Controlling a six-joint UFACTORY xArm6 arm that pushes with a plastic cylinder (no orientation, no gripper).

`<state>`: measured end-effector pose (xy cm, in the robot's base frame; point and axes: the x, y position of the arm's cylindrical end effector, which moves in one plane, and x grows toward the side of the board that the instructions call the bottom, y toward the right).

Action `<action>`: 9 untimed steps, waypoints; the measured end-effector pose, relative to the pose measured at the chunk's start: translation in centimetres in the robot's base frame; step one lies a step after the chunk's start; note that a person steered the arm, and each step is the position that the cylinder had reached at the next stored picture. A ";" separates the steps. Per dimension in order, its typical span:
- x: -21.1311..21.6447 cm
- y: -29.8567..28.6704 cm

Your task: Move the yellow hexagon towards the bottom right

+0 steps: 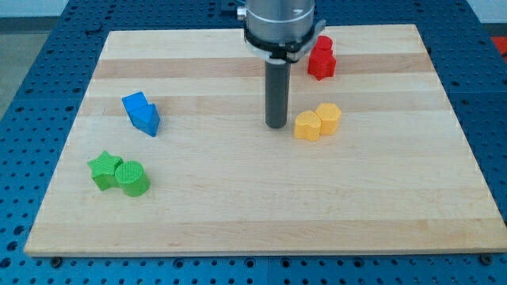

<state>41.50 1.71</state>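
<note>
- Starting at the view's left, you have two green blocks down near the bottom-left corner: a green star [102,170] and a green cylinder [132,178], touching each other, the cylinder on the star's right.
- Up and a little right of them, two blue blocks [142,113], touching each other, their exact shapes hard to make out, standing well apart from the greens.
- Now the middle: your rod comes down from the arm's grey collar [279,24] at the view's top, and my tip [276,126] sits on the board just left of the yellow pair, close but with a sliver of wood showing between.
- No gripper on this arm, so there is nothing to open or close; the rod holds nothing.
- Two yellow blocks here: the yellow hexagon [307,126], your task block, right of centre, and a second yellow block [329,118] touching it on its lower left, shape unclear.
- Above them, near the top edge, two red blocks [321,58] pressed together, partly behind the collar; shapes not clear.
- The surface: a pale wooden board [253,214] in long planks.
- Around it, a blue perforated table [32,95] on all sides.
</note>
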 end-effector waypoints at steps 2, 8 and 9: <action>-5.9 1.4; 1.8 9.9; 4.4 10.0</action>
<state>45.86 11.70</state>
